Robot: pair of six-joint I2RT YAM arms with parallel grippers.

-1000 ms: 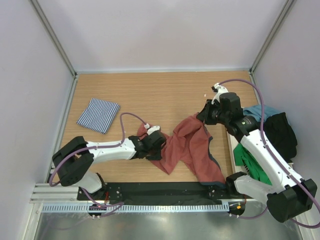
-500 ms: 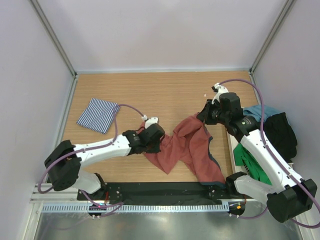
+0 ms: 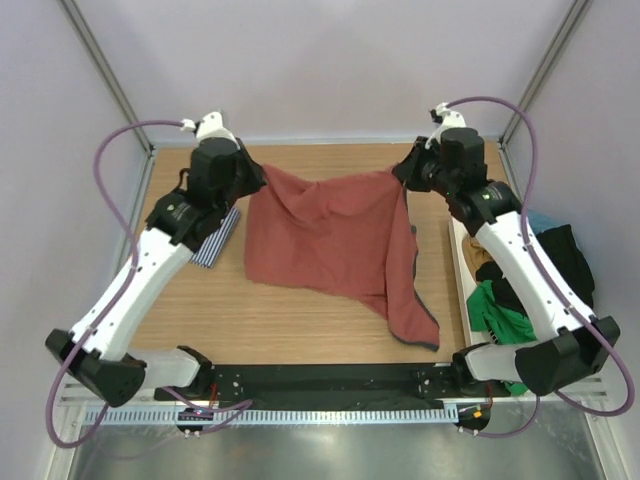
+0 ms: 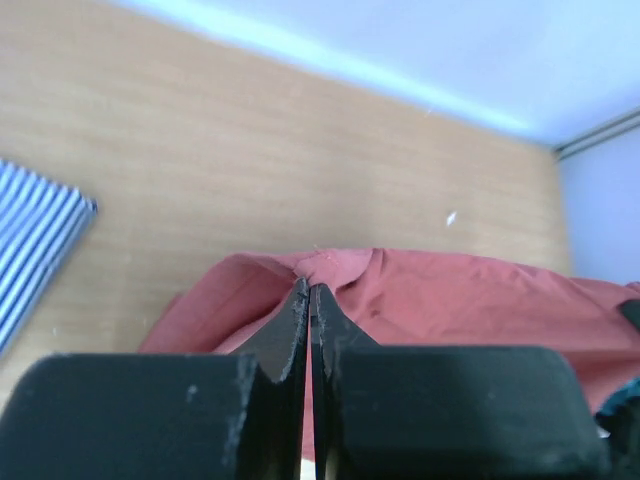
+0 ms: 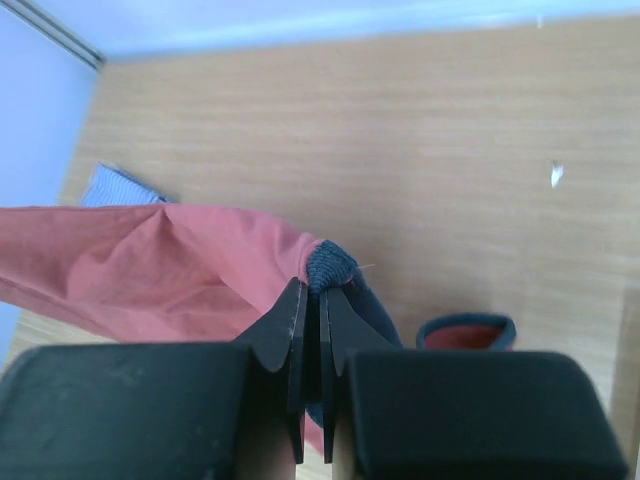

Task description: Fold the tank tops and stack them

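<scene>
- Stretching as a wooden tabletop (image 3: 300,320) between pale lilac walls (image 3: 330,70).
- Bunching together off its right edge as a green garment (image 3: 495,310), a black garment (image 3: 565,265) and a teal cloth (image 3: 535,218).
- Lying on the far wood as a tiny white scrap (image 5: 556,175).
</scene>
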